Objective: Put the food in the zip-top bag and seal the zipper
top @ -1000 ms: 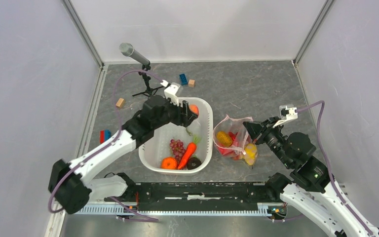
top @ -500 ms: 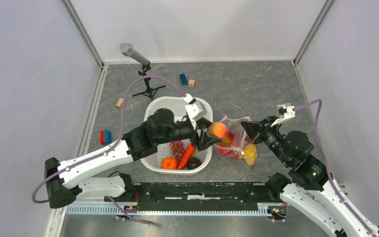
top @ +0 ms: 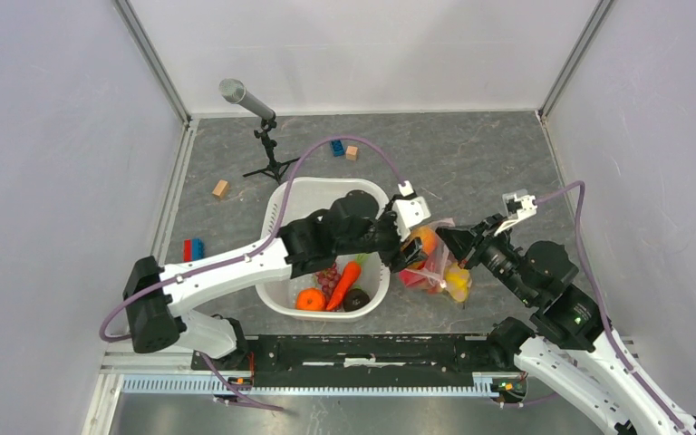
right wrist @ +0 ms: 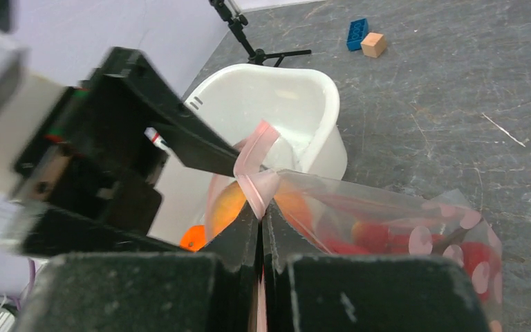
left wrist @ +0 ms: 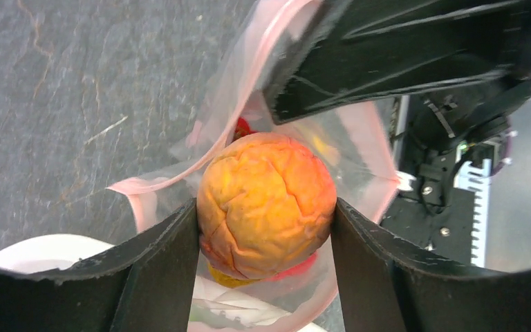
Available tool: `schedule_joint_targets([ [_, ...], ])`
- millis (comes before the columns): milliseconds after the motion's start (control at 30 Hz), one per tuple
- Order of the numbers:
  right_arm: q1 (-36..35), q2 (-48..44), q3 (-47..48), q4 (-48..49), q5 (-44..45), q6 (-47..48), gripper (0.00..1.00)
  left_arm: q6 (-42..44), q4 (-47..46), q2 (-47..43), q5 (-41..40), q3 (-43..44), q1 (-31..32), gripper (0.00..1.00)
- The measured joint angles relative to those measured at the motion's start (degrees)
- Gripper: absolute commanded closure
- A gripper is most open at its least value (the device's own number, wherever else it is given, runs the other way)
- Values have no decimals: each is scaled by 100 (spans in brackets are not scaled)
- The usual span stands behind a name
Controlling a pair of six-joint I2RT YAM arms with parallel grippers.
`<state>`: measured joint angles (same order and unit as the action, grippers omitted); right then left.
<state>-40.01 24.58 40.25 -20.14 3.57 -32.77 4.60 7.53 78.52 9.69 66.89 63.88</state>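
Note:
My left gripper (top: 414,250) is shut on an orange-red wrinkled toy fruit (left wrist: 266,205) and holds it at the open mouth of the zip-top bag (top: 435,263). My right gripper (top: 451,241) is shut on the bag's pale pink zipper strip (right wrist: 254,178) and holds the mouth up. Red and yellow food (top: 456,277) lies inside the clear bag (right wrist: 415,232). A carrot (top: 344,283), purple grapes (top: 327,275), an orange (top: 309,299) and a dark fruit (top: 356,300) lie in the white basin (top: 313,195). The slider is at a corner of the bag's mouth.
A microphone on a small tripod (top: 256,113) stands at the back left. A blue block (top: 336,147) and wooden block (top: 352,152) lie behind the basin; another wooden block (top: 221,188) and red-blue blocks (top: 192,249) lie at the left.
My left arm has lifted the orange-red fruit out of the basin and swung right, bringing it to the bag's open mouth. The right gripper kept its hold on the bag edge.

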Motion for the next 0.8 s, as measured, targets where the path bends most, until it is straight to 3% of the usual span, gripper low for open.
schedule_joint_targets([
  [267, 0, -127, 103, 83, -511, 94, 97, 136, 330, 586, -1158, 367, 44, 37],
  [400, 0, -31, 267, 85, -767, 131, 98, 136, 251, 586, -1346, 448, 50, 31],
  [633, 0, -42, 289, 125, -702, 125, 97, 122, -129, 638, 33, 466, 4, 21],
  [800, -2, -350, 278, -76, -61, 61, 97, 107, -164, 763, 968, 476, -4, 6],
])
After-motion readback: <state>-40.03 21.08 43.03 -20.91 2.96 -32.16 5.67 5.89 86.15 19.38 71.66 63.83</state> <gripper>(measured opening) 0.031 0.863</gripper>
